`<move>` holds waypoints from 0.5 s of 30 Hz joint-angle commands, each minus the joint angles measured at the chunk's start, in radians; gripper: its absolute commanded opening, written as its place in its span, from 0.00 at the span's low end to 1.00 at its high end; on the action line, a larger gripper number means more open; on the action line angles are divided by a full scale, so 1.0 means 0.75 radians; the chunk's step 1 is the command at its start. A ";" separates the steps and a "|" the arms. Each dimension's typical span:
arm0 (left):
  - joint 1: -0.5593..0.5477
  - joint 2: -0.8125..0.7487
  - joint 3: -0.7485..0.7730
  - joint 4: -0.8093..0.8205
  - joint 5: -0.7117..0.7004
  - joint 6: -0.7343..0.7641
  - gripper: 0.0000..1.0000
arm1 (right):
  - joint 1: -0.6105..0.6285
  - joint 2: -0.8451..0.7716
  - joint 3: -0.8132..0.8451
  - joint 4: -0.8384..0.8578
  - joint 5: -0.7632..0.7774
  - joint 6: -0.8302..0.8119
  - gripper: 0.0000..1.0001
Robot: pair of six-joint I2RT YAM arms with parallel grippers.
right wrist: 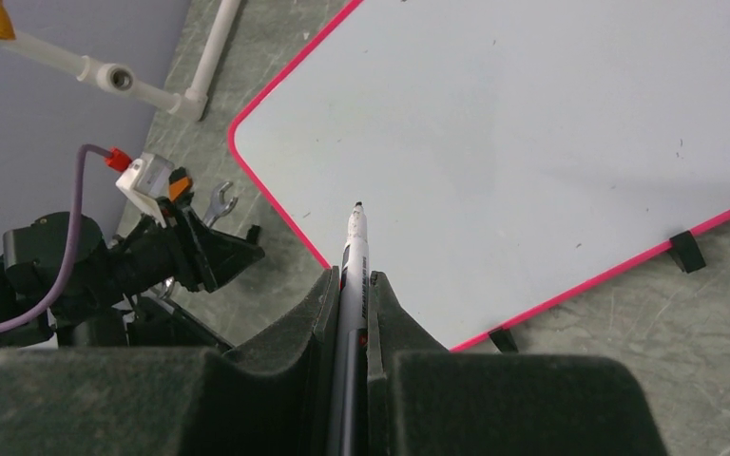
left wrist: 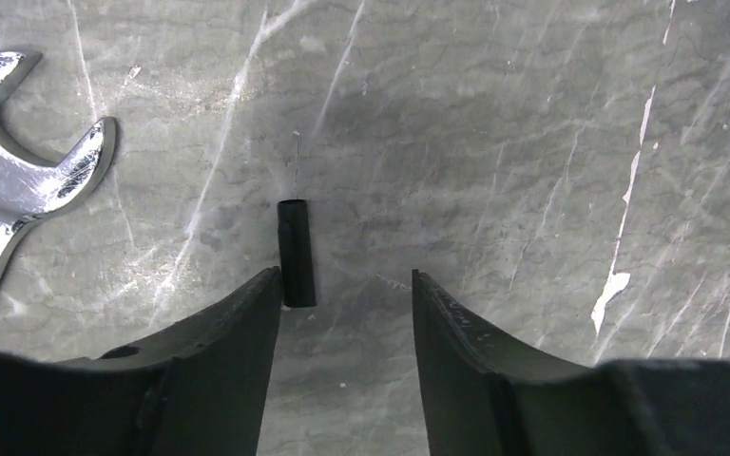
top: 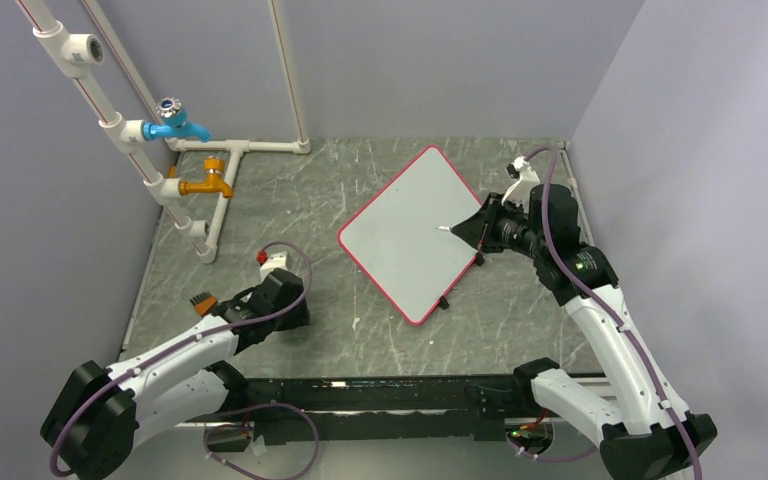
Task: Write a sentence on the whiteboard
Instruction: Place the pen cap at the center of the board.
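The right jaws are closed narrowly on a marker point(right wrist: 354, 256), gripping its barrel so that the white front section and dark tip project forward from between them. The tip sits over the whiteboard point(right wrist: 532, 123), inside its red rim on the side nearest the right arm; the tip is held well clear of the surface. The whiteboard point(top: 410, 240) lies on the tabletop point(top: 360, 320) right of centre, turned corner-on like a diamond, with two small black clips point(right wrist: 686, 251) at one edge. Its white face shows only a few small specks. The left jaws stand wide apart and hold nothing, positioned low over the tabletop at the left. A short black cap point(left wrist: 297, 252) lies on the tabletop just beside the inner edge of one finger point(left wrist: 238, 323). A chrome open-end wrench point(left wrist: 19, 180) lies further out. White pipework point(top: 210, 215) with a blue tap point(top: 175, 122) and an orange tap point(top: 210, 183) occupies the far left corner.
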 commanded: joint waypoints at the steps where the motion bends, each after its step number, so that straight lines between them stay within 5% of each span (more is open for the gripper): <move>1: -0.007 -0.023 -0.008 0.015 0.011 -0.046 0.60 | -0.004 -0.026 -0.004 -0.013 0.035 0.007 0.00; 8: -0.031 -0.147 0.100 -0.155 -0.028 0.000 0.74 | -0.004 -0.048 0.017 -0.017 0.113 0.031 0.00; 15: -0.132 -0.258 0.315 -0.367 -0.135 0.058 0.77 | -0.006 -0.074 0.095 -0.029 0.267 0.063 0.00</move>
